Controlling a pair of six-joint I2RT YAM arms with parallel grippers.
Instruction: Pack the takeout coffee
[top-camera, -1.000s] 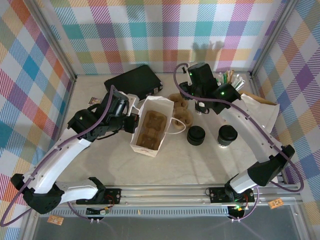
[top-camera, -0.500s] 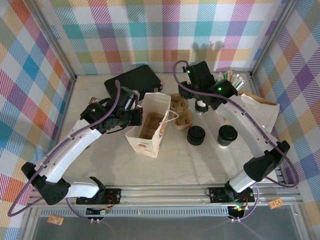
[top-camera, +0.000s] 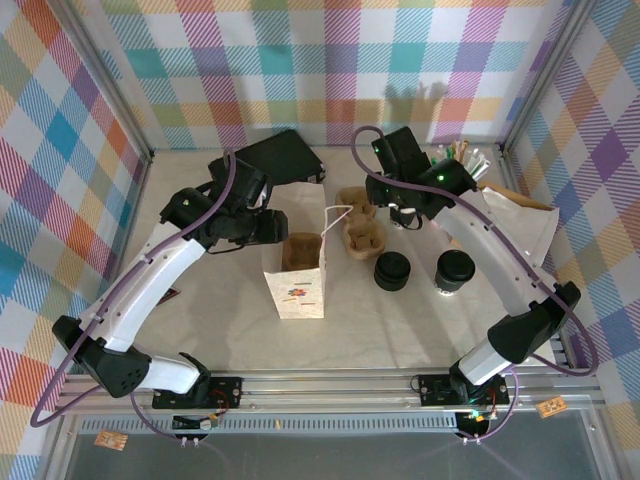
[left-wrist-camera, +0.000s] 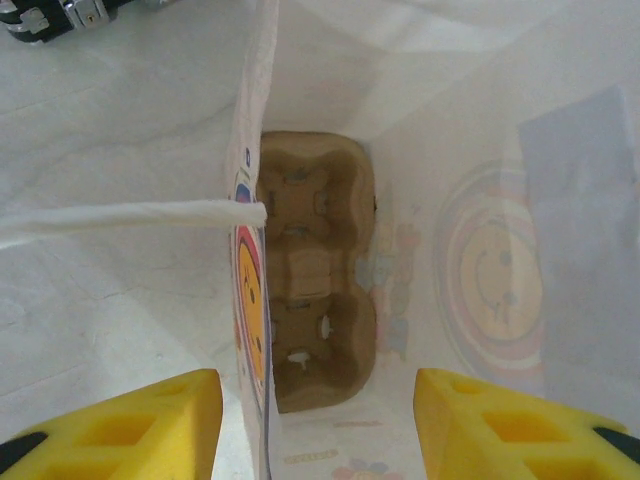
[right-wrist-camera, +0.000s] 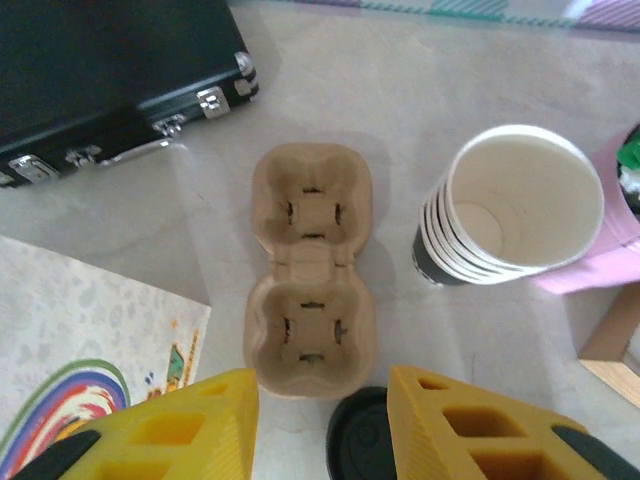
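Two hands hang over a pale bench, both with fingers apart. Left hand has one wall of an upright white paper bag between its fingers, mid-bench, a cardboard carrier inside. Right hand, empty, hovers above a second carrier. Stacked takeout coffee cups stand just right of it, towards the far right corner, beside a pink cup

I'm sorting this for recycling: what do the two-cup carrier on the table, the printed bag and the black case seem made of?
The two-cup carrier: likely moulded paper pulp, matte tan, soft pressed edges. The printed bag: thin white paper, matte, with sharp folds and a twisted paper handle. The black case: probably hard plastic, slight sheen, shiny metal-looking latches.
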